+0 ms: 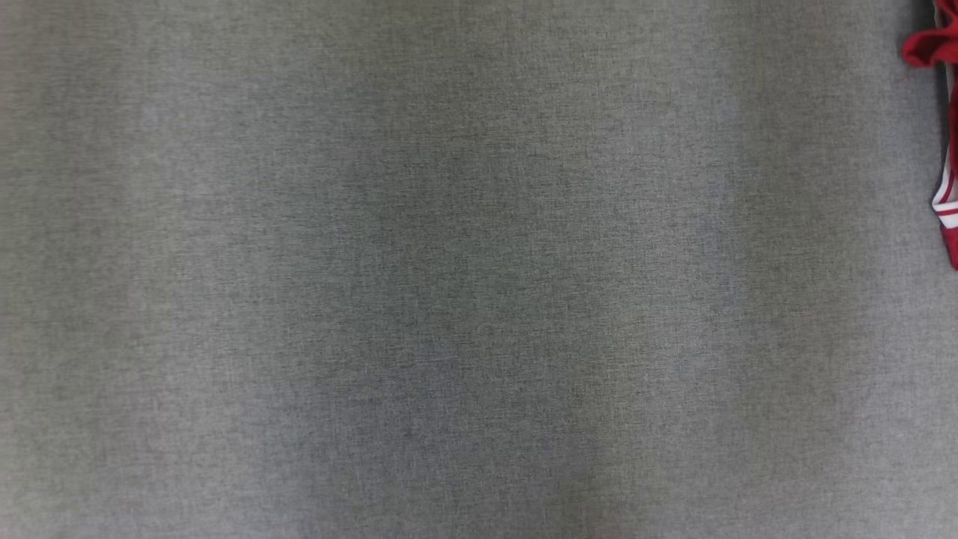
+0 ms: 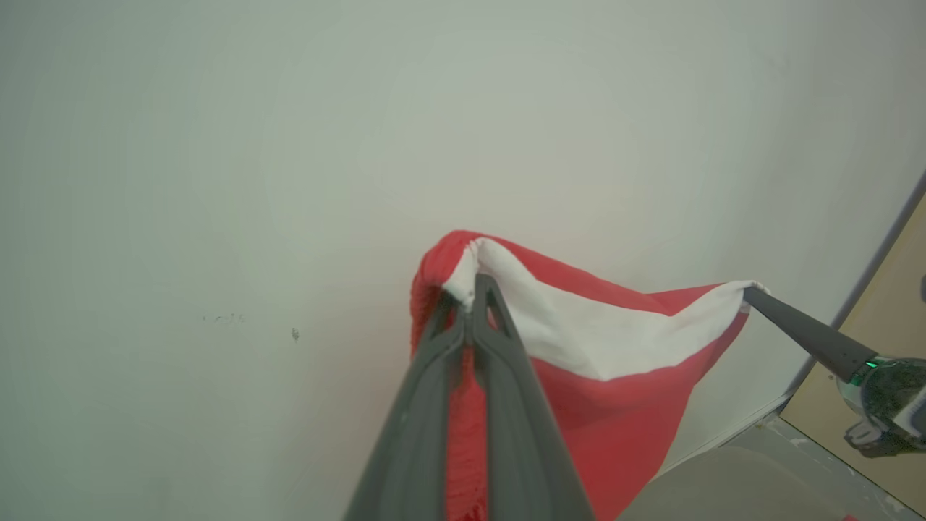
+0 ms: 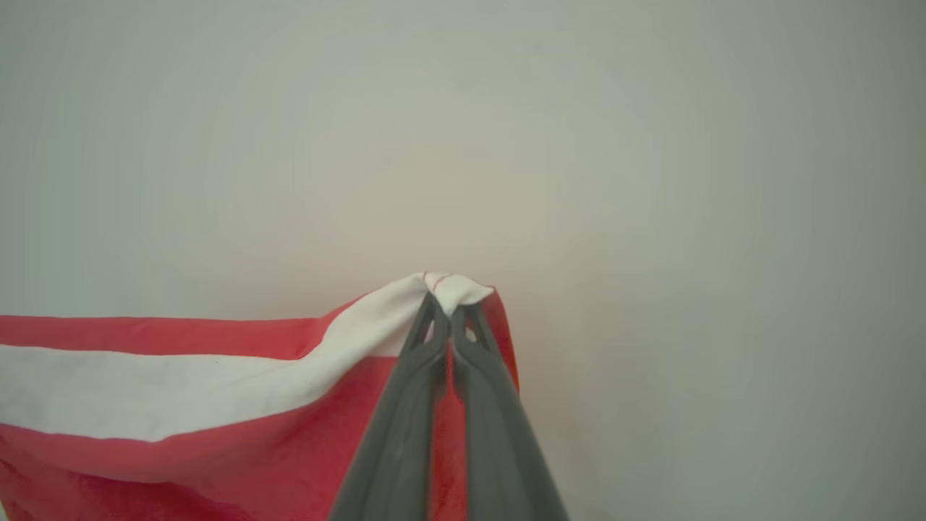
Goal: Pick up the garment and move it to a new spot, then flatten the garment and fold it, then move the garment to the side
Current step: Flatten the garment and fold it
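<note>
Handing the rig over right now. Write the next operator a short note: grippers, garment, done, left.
Left gripper: jaws shut on the garment, at one end of its white band.
Right gripper: jaws shut on the other end.
Garment hangs spread between them before a pale wall.
Done: pickup.
Left: set it on the grey table, flatten, fold, move aside.
Red-and-white cloth at the head view's right edge; cannot tell whether it is this garment.

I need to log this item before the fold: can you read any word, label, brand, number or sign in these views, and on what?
No readable text in any view.
The red garment, white band included: no print, tag or brand showing.
The grey fabric surface: plain weave, no lettering.
The pale wall: a few tiny dark specks, too small to read as letters.
</note>
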`<state>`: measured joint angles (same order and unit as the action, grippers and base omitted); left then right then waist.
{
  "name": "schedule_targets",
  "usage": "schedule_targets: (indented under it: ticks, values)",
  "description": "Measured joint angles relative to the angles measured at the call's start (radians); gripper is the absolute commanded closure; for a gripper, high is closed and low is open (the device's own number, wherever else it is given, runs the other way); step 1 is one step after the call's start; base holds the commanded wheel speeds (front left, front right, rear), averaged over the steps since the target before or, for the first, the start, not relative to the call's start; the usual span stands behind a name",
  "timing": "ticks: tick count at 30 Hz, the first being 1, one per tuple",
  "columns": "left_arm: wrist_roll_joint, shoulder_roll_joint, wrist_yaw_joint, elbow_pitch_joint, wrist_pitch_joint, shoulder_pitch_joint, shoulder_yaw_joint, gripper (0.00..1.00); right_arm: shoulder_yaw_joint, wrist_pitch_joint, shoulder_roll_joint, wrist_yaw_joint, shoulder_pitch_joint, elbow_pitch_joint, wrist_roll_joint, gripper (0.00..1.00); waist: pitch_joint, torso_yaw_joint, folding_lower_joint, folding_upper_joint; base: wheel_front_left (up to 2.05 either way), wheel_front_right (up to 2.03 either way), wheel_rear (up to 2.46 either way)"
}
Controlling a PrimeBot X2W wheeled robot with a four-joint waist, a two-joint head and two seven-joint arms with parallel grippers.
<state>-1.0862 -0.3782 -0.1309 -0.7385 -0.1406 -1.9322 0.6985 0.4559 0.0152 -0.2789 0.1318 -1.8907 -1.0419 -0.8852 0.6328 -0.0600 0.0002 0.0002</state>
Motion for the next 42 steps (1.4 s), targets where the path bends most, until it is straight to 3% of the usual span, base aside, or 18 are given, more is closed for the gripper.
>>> schedule_targets:
  ticks: [3,9,20,27,29,32,37,42]
  values:
    - [-0.039,0.002,0.000,-0.003,0.041,0.017,0.022,1.00,0.022,-0.021,0.001,0.000,0.019,0.004,-0.010,1.00,0.006,-0.008,0.0000,0.0000,0.00,0.00,0.00]
    - [-0.112,-0.037,0.000,0.107,0.197,0.210,0.095,1.00,0.141,-0.087,-0.024,0.000,0.214,0.173,-0.079,1.00,-0.038,-0.007,-0.0002,-0.0001,0.00,0.00,0.00]
    - [-0.236,-0.224,0.000,0.431,0.370,0.755,0.160,1.00,0.256,-0.177,-0.234,0.000,0.719,0.502,-0.279,1.00,-0.188,-0.006,-0.0005,-0.0003,0.00,0.00,0.00]
    - [-0.228,-0.282,0.036,0.606,0.397,1.053,0.143,1.00,0.282,-0.224,-0.327,0.000,1.015,0.634,-0.339,1.00,-0.275,0.000,-0.0006,-0.0004,0.00,0.00,0.00]
    - [-0.212,-0.300,0.068,0.650,0.399,1.153,0.127,1.00,0.287,-0.237,-0.346,0.000,1.108,0.671,-0.355,1.00,-0.302,0.002,-0.0006,-0.0004,0.00,0.00,0.00]
    - [-0.162,-0.300,0.105,0.723,0.401,1.352,0.037,1.00,0.293,-0.255,-0.370,0.000,1.291,0.727,-0.369,1.00,-0.349,0.009,-0.0006,-0.0005,0.00,0.00,0.00]
    - [-0.034,-0.255,0.122,0.732,0.400,1.582,-0.045,1.00,0.298,-0.265,-0.387,0.000,1.458,0.765,-0.356,1.00,-0.397,0.019,-0.0005,-0.0005,0.00,0.00,0.00]
    - [0.132,-0.178,0.106,0.710,0.400,1.761,-0.084,1.00,0.262,-0.272,-0.385,0.000,1.622,0.778,-0.365,1.00,-0.439,0.034,-0.0005,-0.0005,0.00,0.00,0.00]
